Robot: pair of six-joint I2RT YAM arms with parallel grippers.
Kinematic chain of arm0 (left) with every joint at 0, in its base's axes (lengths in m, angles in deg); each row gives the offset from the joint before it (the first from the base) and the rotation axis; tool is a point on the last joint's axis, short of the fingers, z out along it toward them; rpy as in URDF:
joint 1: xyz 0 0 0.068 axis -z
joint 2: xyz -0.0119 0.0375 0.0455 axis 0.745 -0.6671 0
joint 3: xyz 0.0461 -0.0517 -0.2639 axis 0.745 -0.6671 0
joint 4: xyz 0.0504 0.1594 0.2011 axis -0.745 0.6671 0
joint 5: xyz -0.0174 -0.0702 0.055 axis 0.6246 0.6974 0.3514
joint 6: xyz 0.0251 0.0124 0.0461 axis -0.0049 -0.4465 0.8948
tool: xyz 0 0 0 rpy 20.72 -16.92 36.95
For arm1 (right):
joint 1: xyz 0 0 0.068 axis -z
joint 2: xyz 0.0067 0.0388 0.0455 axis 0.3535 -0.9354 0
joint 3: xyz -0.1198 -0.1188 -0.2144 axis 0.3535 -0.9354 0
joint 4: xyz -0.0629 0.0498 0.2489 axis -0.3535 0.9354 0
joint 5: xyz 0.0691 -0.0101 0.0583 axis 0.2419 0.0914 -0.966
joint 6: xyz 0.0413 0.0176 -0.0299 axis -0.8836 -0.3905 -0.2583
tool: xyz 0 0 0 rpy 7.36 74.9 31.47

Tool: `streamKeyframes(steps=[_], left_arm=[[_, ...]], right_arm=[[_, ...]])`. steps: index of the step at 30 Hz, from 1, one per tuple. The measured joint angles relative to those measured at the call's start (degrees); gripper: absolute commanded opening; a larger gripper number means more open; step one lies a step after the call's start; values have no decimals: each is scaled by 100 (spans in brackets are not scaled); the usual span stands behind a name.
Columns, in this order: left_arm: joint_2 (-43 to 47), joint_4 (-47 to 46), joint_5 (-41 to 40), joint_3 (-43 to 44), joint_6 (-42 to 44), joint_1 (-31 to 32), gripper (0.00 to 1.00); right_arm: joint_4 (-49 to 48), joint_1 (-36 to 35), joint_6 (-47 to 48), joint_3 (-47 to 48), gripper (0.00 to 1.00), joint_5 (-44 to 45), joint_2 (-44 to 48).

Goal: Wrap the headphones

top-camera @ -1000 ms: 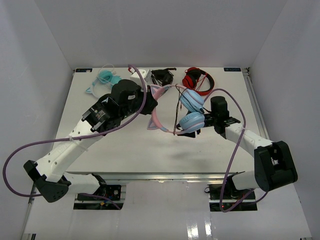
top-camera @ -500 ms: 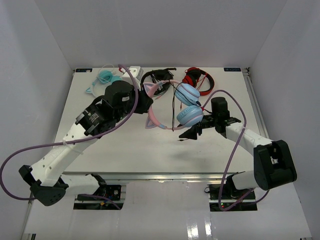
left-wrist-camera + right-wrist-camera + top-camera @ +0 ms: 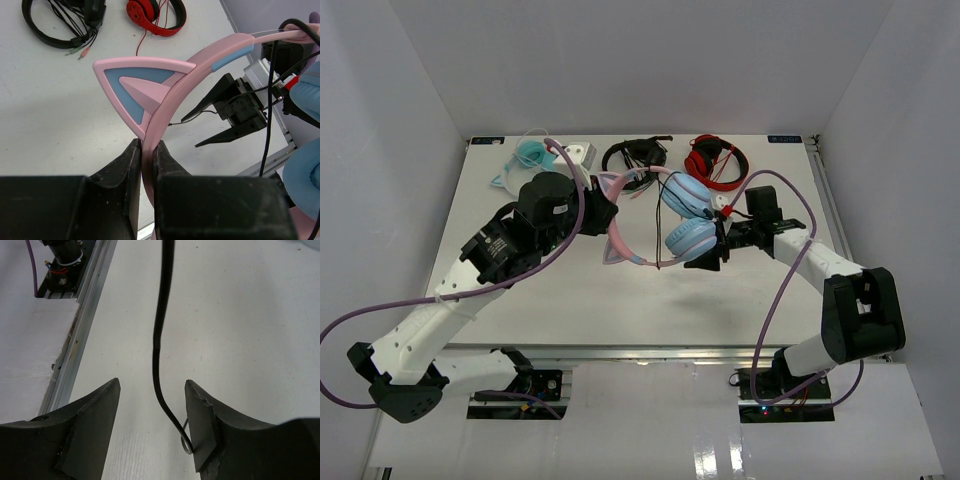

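In the middle of the top view, the left gripper [image 3: 603, 212] is clamped on the pink headband [image 3: 200, 56] of the headphones [image 3: 688, 240], just under a cat ear [image 3: 127, 82]. Its arm stretches diagonally from the lower left of the frame. The right gripper [image 3: 708, 258] has its jaws apart, and the thin dark cable [image 3: 159, 330] hangs between them. Its forearm reaches leftward from the right side. The headphones are held above the table [image 3: 620, 300], their long axis across the frame: headband to the left, both blue earcups to the right, one above the other.
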Motion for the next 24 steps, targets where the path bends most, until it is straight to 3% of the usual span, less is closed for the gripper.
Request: streamKeyframes(steps=[8,12,14,16,24], left_arm=[[0,-3,-423,2,-75,0,0],[0,-15,-630,2,-156,-2,0],[0,-36,-691,2,-183,-2,0],[0,-75,-750,1,-216,-1,0],[-78,-366,-1196,-56,-748,-25,0]], right_arm=[[151,0,51,2,48,59,-7],[94,0,-6,-18,28,238,56],[89,0,-43,-29,14,259,65],[84,-29,-88,-31,8,278,71],[-56,-425,-348,-38,8,959,585]])
